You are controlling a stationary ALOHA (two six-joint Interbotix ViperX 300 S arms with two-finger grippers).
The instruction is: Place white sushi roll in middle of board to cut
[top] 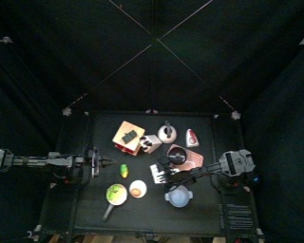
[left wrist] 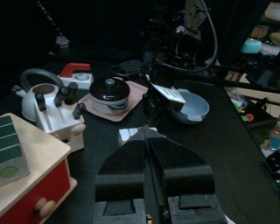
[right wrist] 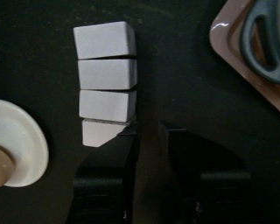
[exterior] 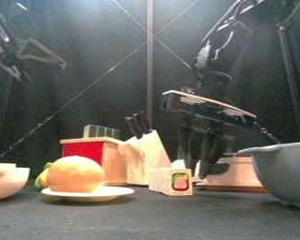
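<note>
The white sushi roll [right wrist: 106, 87] lies on the black table as a row of several white pieces. In the front view the roll [exterior: 172, 178] shows a red and green end face. My right gripper [right wrist: 150, 133] hangs just over the row's end and is open, with only dark table in the gap. One of its fingers [right wrist: 116, 162] overlaps the last piece. From above, the right gripper [top: 159, 174] is near the pink board [top: 177, 158]. That board [right wrist: 227, 48] carries a white pot with a dark lid. My left gripper [left wrist: 149, 133] is shut and rests at the table's left.
A white plate [right wrist: 17, 149] with an orange item sits close beside the roll. A grey bowl [exterior: 280, 169] stands at the front right. A red box [exterior: 93, 155] and a white knife block [exterior: 142, 155] stand behind the roll. A frying pan with green food [top: 115, 195] sits front left.
</note>
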